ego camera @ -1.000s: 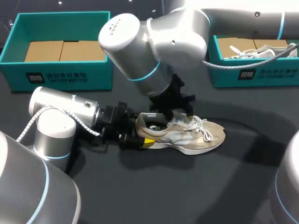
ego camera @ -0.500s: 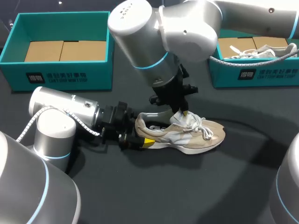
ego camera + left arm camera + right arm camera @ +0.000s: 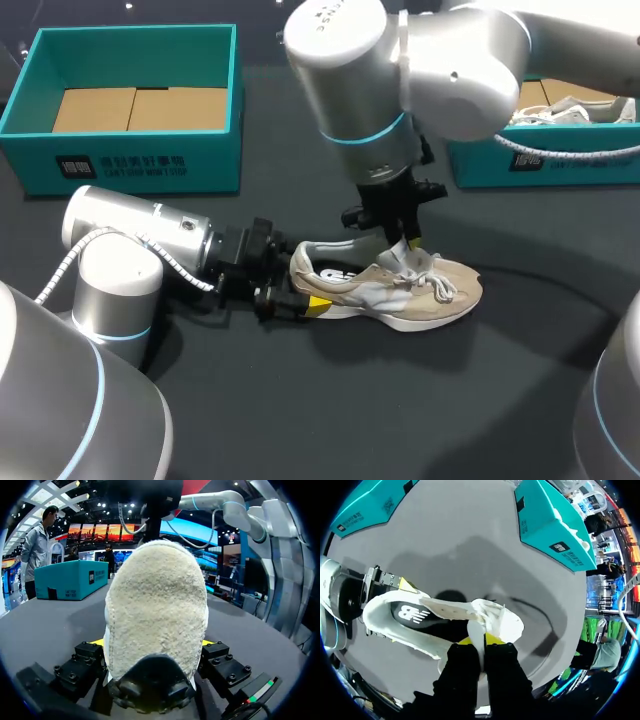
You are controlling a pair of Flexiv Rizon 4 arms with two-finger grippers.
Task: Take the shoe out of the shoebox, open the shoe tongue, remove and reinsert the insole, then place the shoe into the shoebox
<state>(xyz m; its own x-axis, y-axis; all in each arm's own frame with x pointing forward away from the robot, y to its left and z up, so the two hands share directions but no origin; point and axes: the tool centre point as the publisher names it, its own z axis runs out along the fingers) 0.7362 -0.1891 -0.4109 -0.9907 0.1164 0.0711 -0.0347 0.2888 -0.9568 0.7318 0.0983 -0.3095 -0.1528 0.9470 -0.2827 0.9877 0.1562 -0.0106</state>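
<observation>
A beige sneaker (image 3: 400, 288) lies on its sole on the dark table, toe pointing right. My left gripper (image 3: 297, 292) comes in low from the left and clamps the heel (image 3: 157, 610) from both sides, with the fingers standing wide. From above, my right gripper (image 3: 408, 245) is shut on the white tongue (image 3: 492, 622) and holds it lifted up and forward over the laces. In the right wrist view the gripper (image 3: 481, 641) pinches the tongue between its yellow tips. The black insole (image 3: 415, 615) shows inside the opened shoe.
A teal shoebox (image 3: 130, 150) with cardboard inside stands at the back left. A second teal box (image 3: 545, 160) holding another light shoe (image 3: 570, 108) stands at the back right. My right arm's bulky elbow (image 3: 400, 70) hangs over the table's middle.
My right gripper closed on the tongue, then rose and shifted right, pulling the tongue up. The left gripper and the shoe's heel stayed put.
</observation>
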